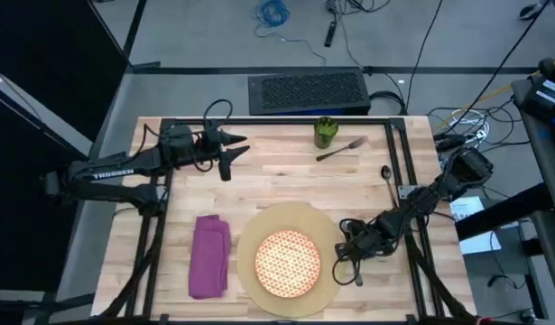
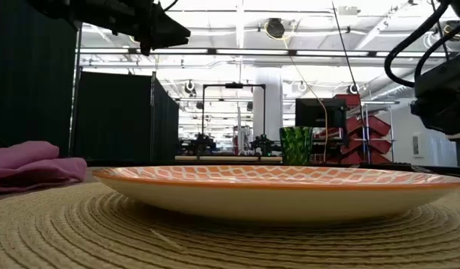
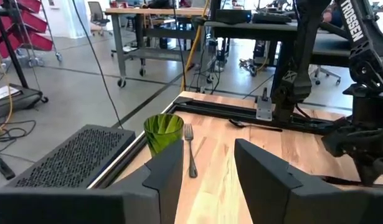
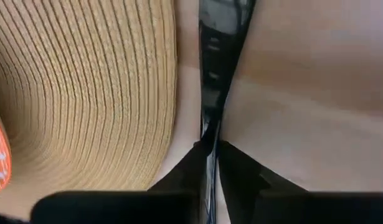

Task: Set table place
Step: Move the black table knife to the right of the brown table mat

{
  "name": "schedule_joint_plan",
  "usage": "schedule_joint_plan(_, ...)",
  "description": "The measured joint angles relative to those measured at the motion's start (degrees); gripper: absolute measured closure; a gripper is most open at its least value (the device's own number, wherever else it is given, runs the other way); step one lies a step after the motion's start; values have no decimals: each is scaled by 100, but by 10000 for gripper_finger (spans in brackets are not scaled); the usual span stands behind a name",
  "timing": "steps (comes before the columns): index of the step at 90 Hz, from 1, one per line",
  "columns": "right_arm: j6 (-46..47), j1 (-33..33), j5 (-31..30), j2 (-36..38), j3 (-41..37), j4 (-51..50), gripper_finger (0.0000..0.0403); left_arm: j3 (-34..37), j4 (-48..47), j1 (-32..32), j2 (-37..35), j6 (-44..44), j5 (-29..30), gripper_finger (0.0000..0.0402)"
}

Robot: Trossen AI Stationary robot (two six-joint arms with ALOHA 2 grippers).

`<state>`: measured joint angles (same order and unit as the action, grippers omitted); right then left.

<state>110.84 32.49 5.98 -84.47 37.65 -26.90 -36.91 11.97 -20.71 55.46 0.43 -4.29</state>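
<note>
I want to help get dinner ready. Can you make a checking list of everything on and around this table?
Surface: pale wood table, no spills seen.
Job's things: orange patterned plate on the tan mat; purple napkin beside the mat; green cup and fork near the far edge; knife beside the mat; spoon by the right rail.
Grippers: left gripper raised, jaws open; right gripper low, jaws shut on the knife.
Cables: loops on both arms; blue coil on the floor.
Surroundings: black perforated box behind the table.
</note>
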Motion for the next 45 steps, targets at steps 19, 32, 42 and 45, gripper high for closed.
schedule_joint_plan(19,-119,-68,100,22,1,28,321,0,-16,0,0,-2,-2,270)
schedule_joint_plan(32,-119,-68,120,22,0,206,295,0,-14,0,0,-2,-2,270)
schedule_joint_plan(42,-237,-123,144,48,0,202,280,0,-11,0,-2,-2,-2,270)
schedule_joint_plan(45,-301,-159,159,75,0,140,276,0,-11,0,-2,-1,-2,270)
